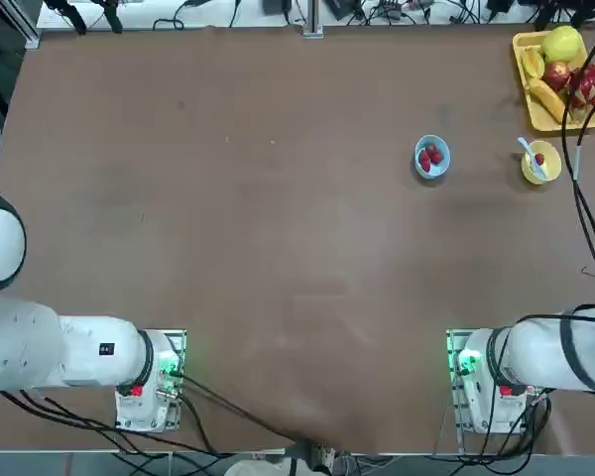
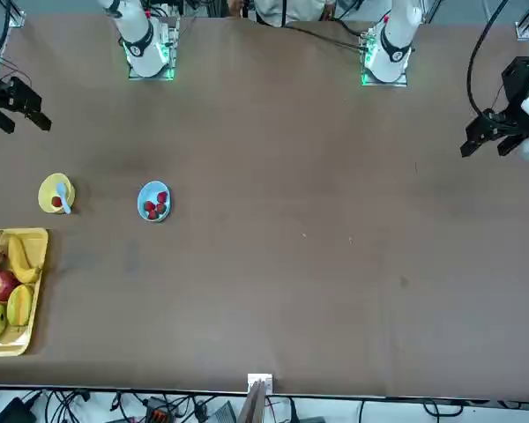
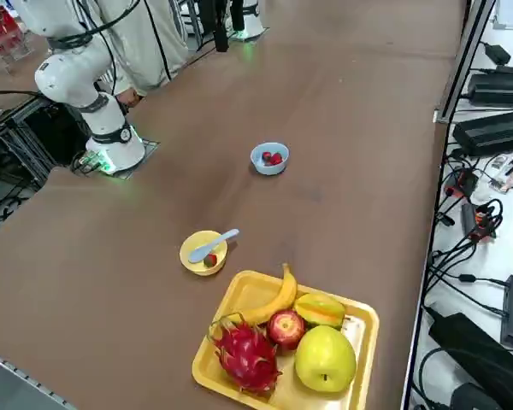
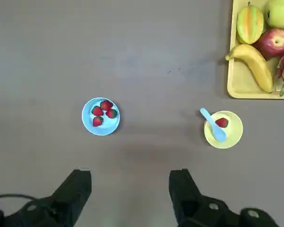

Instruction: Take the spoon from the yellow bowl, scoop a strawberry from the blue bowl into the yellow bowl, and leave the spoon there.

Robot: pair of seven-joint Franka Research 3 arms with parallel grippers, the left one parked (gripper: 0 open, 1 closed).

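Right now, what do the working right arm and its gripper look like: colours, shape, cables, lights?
The right arm has smooth, rounded white shells with dark bands at its joints. Its base stands on a metal plate and glows green, with a small red part. Black cables run along the arm and trail off its base. The right gripper has two thick, matt black fingers with blunt, squared tips.
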